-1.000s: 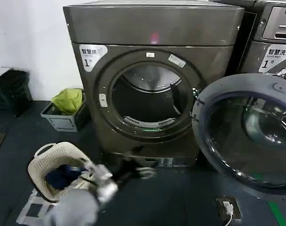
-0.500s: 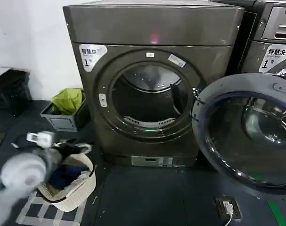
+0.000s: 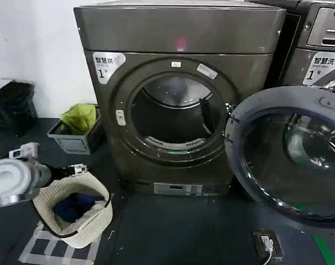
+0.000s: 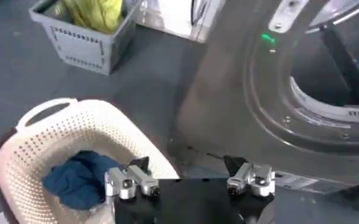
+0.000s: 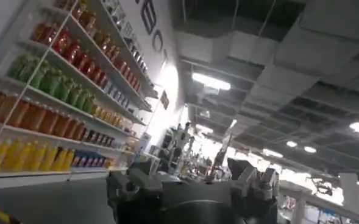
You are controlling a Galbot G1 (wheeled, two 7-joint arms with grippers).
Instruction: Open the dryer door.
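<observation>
The door (image 3: 286, 160) is hanging fully open, heavy and rigid on its hinge, best taken by its rim. The left claw (image 4: 190, 182), released, is hovering over the basket (image 4: 51, 155); the right claw (image 5: 191, 182), also released, is pointing at the ceiling.

Laundry room: dryer (image 3: 175, 99), second machine (image 3: 316, 49)

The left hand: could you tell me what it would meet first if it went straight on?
Probably the dryer's front panel, beside the white laundry basket; the open left hand points there, though depth is unclear.

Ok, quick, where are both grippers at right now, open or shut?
Left gripper: open, empty, above the cream plastic laundry basket holding a dark blue garment.
Right gripper: open, empty, pointed up toward a ceiling.
</observation>
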